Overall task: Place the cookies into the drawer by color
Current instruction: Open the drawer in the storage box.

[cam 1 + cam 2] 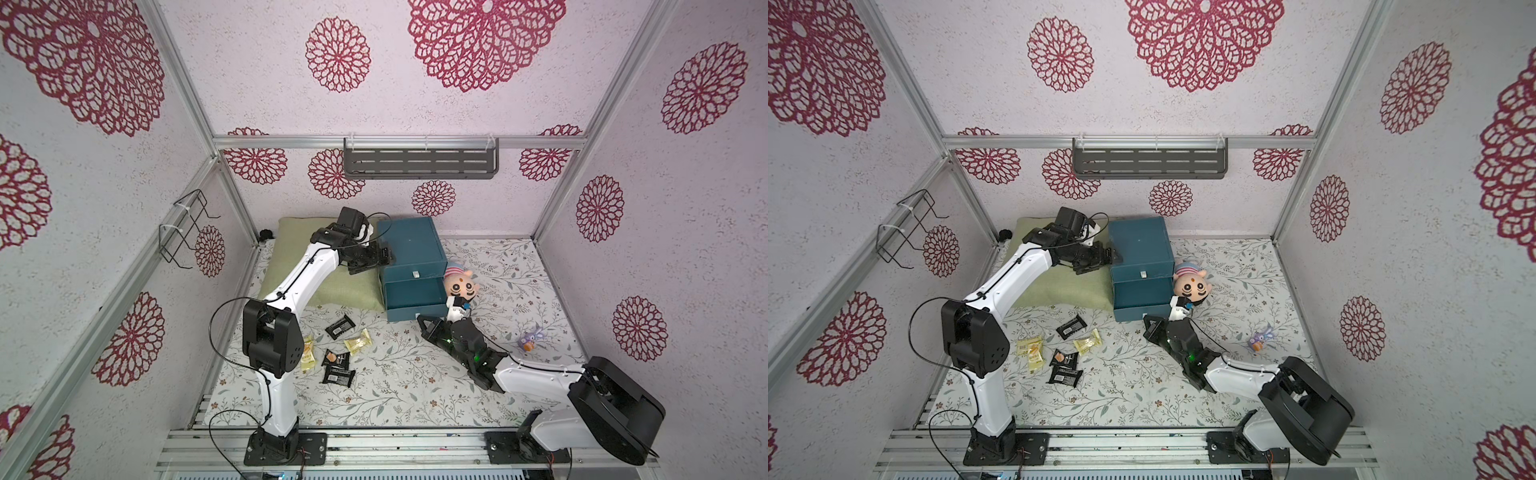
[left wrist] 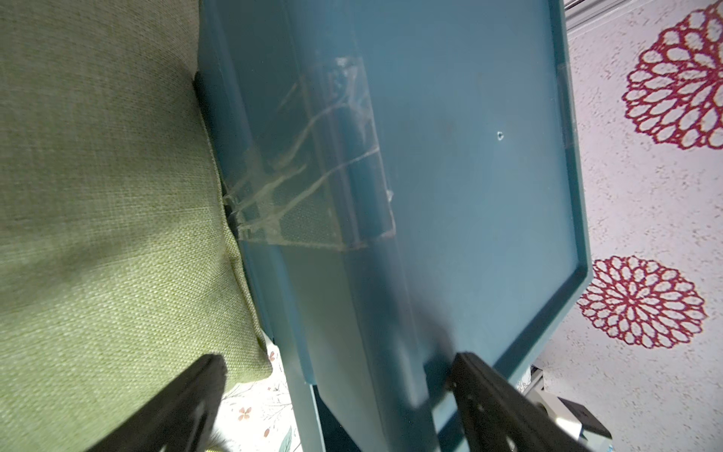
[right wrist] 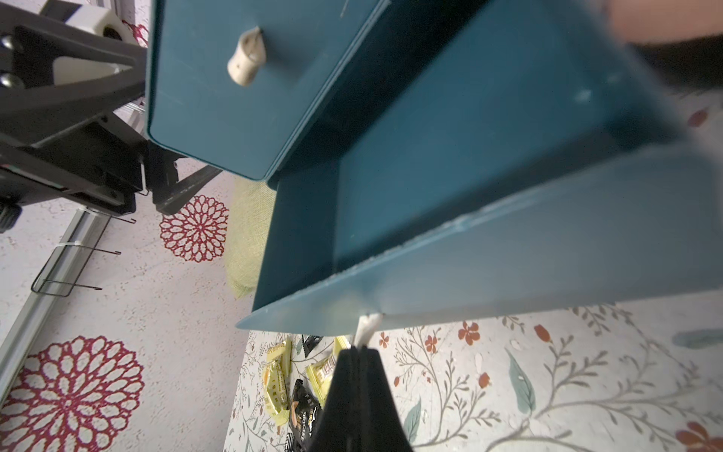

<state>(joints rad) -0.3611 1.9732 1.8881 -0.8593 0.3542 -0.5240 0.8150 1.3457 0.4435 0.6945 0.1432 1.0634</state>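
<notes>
**Teal drawer (image 1: 409,241) with one compartment out, cookies (image 1: 338,351) loose on the cloth**

Green cushion (image 1: 291,266) lies at the far left by the back wall, pressed against the drawer's side. In front of it, on the floral cloth (image 1: 415,386), the cookies are scattered near the left arm's elbow. They are yellow and black packets (one black wrapper shows an orange picture), all lying outside the drawer. Over the cushion, the left gripper (image 1: 374,261) has its jaws spread wide and straddles the drawer's upper left edge. One finger is beside the cushion and the other over the flat top; whether they touch it is unclear. The drawer stands at rear centre. Its top compartment is shut, and the one beneath is drawn forward with its blue inner walls showing. The right gripper (image 3: 358,350) is clenched on that compartment's white tab (image 3: 367,325). Just right of the drawer lies a peach plush toy (image 1: 461,286). A small purple figure (image 1: 530,340) sits well apart, further right.
</notes>
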